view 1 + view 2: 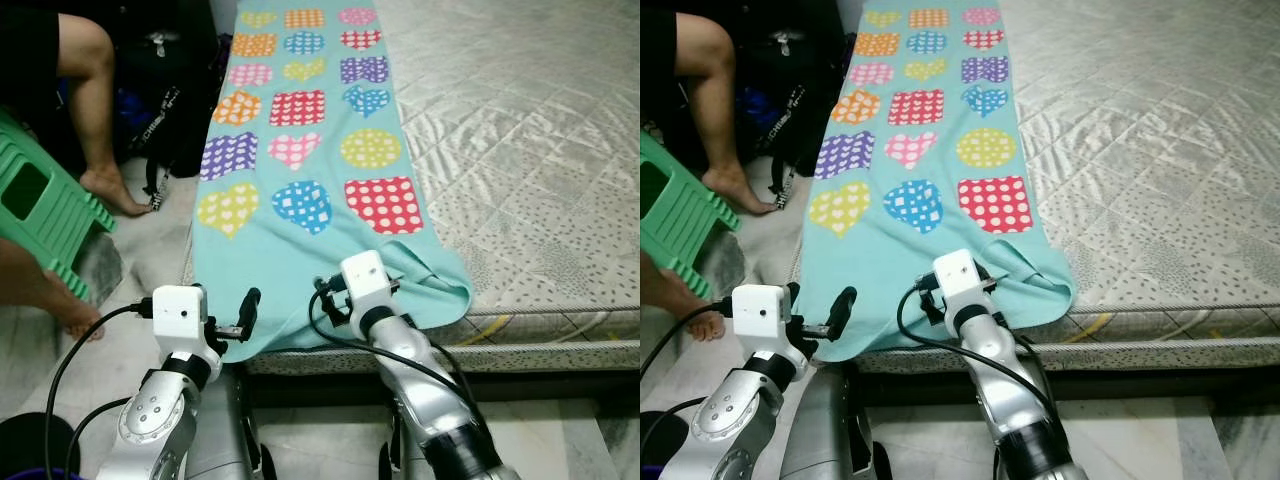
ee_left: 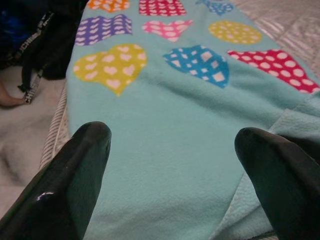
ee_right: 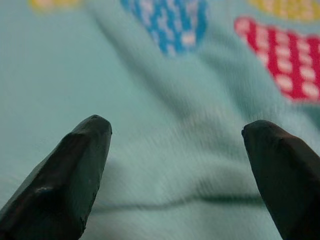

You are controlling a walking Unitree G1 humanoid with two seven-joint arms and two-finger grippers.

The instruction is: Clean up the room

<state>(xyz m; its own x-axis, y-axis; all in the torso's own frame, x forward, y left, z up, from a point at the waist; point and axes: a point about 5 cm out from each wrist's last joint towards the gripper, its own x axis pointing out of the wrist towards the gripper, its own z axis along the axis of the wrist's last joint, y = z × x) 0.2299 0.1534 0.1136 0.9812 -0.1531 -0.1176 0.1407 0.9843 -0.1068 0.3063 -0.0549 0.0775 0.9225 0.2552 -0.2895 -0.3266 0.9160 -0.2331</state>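
Note:
A teal fleece blanket (image 1: 300, 150) printed with coloured hearts and squares lies lengthwise along the left side of the mattress (image 1: 520, 150). Its near end hangs over the mattress front edge, and its near right corner (image 1: 440, 285) is folded back on itself. My left gripper (image 2: 172, 170) is open at the blanket's near left edge, with a fingertip (image 1: 249, 303) just off the cloth. My right gripper (image 3: 175, 160) is open too, held low over the blanket's near end close to the blue heart (image 3: 165, 20). Nothing sits between either pair of fingers.
A person's bare legs (image 1: 95, 120) and a green plastic stool (image 1: 45, 205) are on the floor at the left. A black backpack (image 1: 170, 90) leans beside the mattress. A dark round bin (image 1: 25, 445) stands at the lower left. The grey quilted mattress stretches to the right.

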